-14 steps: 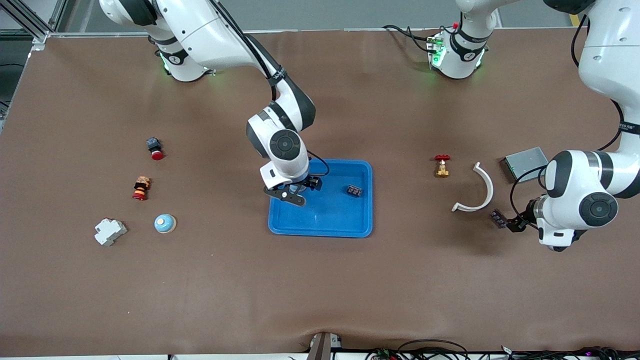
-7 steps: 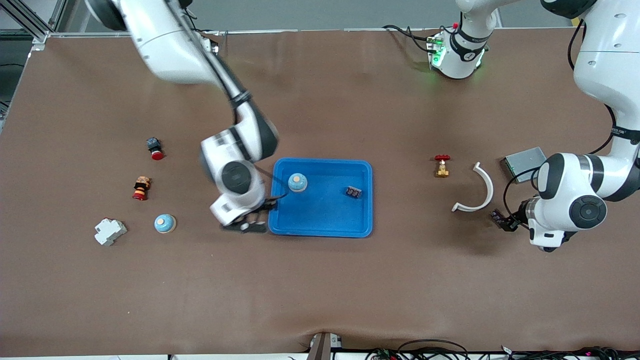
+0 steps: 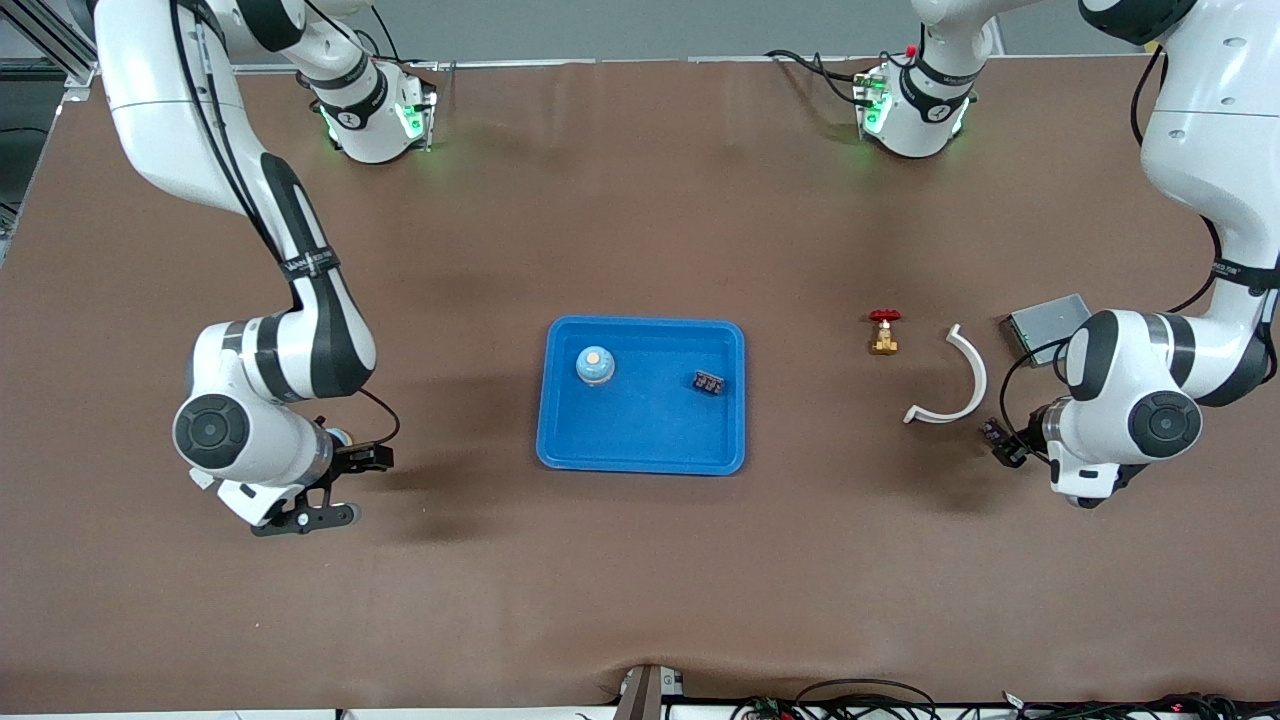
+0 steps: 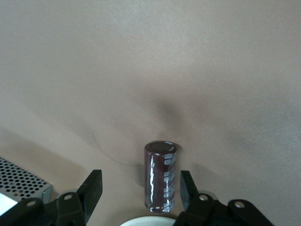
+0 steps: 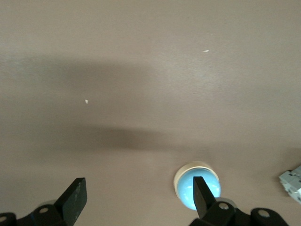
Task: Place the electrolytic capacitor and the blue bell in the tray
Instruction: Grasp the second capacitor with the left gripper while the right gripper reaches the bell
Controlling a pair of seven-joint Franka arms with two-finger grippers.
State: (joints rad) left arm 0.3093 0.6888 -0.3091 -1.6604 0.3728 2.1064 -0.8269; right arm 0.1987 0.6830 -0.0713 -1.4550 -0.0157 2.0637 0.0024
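Meanwhile, blue bell (image 3: 595,365) sits inside tray's (image 3: 640,462) rim.

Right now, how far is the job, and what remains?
Done: one blue bell sits in the tray. In hand: the left end effector stands open around the electrolytic capacitor, not gripping. Left: carry it to the tray. The right end effector hangs open beside another bell.

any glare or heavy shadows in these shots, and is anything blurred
Front view: evenly lit, sharp, soft shadows beside the tray and under both arms. Left wrist view: bright streaks glint on the capacitor, a dark shadow patch above it. Right wrist view: broad shadow bands cross the table; the blue bell looks slightly soft.
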